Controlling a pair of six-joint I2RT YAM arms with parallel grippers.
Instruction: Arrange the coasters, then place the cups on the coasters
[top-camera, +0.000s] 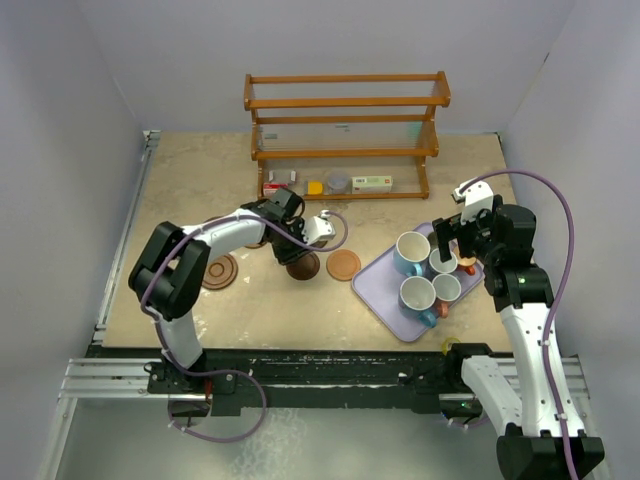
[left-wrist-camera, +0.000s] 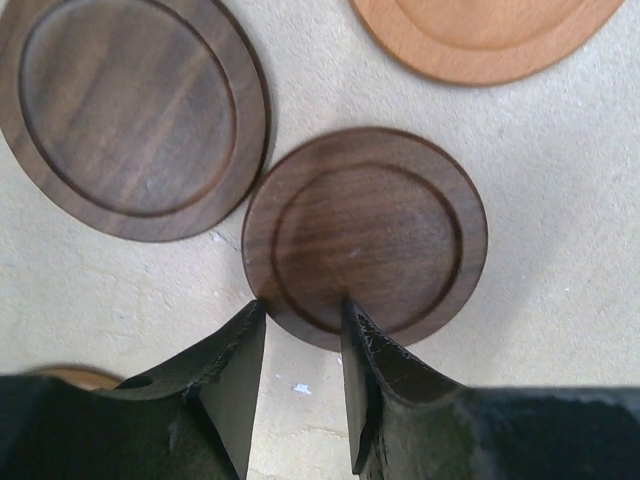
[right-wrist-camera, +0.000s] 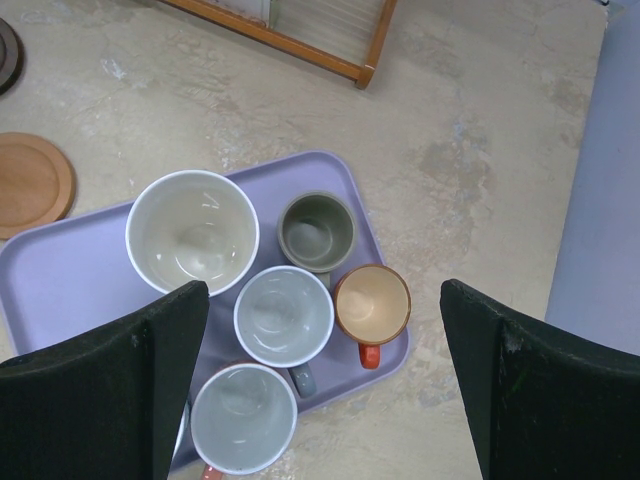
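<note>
Tabletop (top-camera: 190, 200): beige surface carrying the coasters, a lavender tray (top-camera: 375, 275) on the right, and a wooden rack (top-camera: 345, 120) at the far edge.
Left claw (left-wrist-camera: 300, 318): lowered to the tabletop near the centre. Jaws stand narrowly apart, tips astride the near rim of the small dark coaster (left-wrist-camera: 365, 235). Whether they pinch it cannot be told.
Small dark coaster: lies flat, edge to edge with the larger dark coaster (left-wrist-camera: 130, 110).
Light orange coaster (top-camera: 343, 264): flat, between the small dark coaster and the tray, just beside both.
Grooved coaster (top-camera: 220, 271): flat, to the left of the left claw, apart from the others.
Right claw (right-wrist-camera: 322, 290): hangs above the tray, jaws spread wide, holding nothing.
Cups: six in view, all upright on the tray: two big pale-lined cups (right-wrist-camera: 192, 232), grey-green cup (right-wrist-camera: 316, 230), orange cup (right-wrist-camera: 372, 303), and two pale cups (right-wrist-camera: 284, 315) nearer the arm.
</note>
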